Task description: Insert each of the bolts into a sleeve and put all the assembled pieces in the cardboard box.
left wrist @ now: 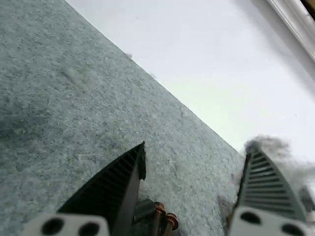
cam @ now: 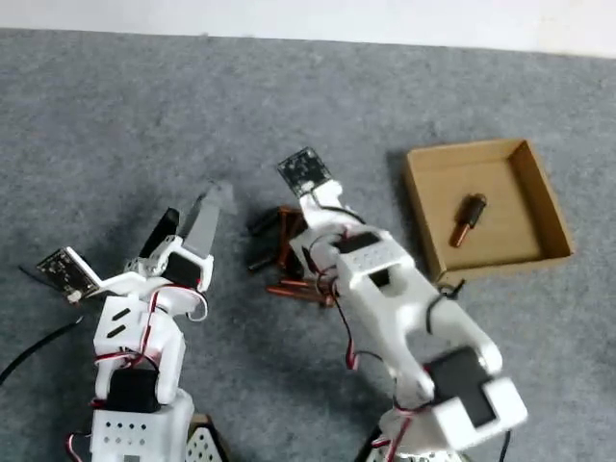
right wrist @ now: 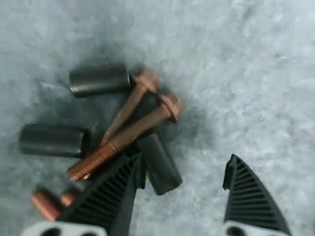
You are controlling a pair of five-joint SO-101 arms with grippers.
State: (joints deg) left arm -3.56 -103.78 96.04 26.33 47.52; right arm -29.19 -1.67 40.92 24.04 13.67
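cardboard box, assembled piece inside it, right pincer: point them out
cardboard box (cam: 500,188), high view, bare floor
assembled piece (cam: 468,221), high view, middle of its length
right pincer (right wrist: 186,160), right wrist view, midway between fingertips

Under the high view, the heap of copper-coloured threaded bolts and dark cylindrical sleeves is partly covered by the right arm's white body. In the right wrist view, one sleeve is partly hidden behind a black finger.

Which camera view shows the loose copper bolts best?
The right wrist view: the bolts lie close to the open end effector, heads and threads plain, among dark sleeves. The high view shows them small, partly hidden by the right arm. The left wrist view catches two bolt heads at its edge.
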